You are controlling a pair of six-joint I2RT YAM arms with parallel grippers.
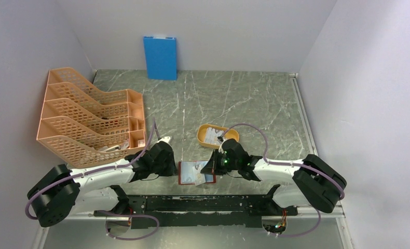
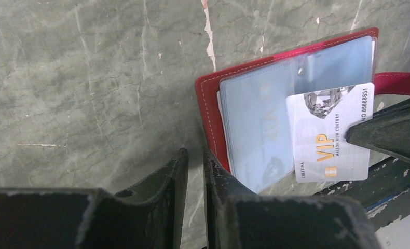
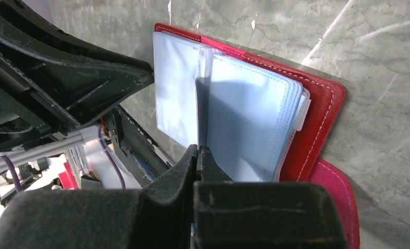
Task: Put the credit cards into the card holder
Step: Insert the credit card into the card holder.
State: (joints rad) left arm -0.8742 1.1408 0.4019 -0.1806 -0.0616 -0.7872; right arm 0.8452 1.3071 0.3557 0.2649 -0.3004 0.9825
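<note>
1. At the near edge of the marble table (image 1: 244,98), between both arms, the red card holder (image 1: 181,174) lies open, clear sleeves up.
2. Left gripper (image 2: 195,158): fingers slightly apart, empty, beside the holder's corner.
3. Right gripper (image 3: 199,151): closed, pinching one credit card (image 2: 330,135) over the sleeves.
4. A second card (image 1: 212,136) rests in the yellow tray (image 1: 199,137).

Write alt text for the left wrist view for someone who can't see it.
An open red card holder lies on a green marbled table, clear pockets showing, with a white VIP card across them, pinched at its right edge by the right gripper. The left gripper, narrowly open, sits at the holder's lower-left corner.
</note>
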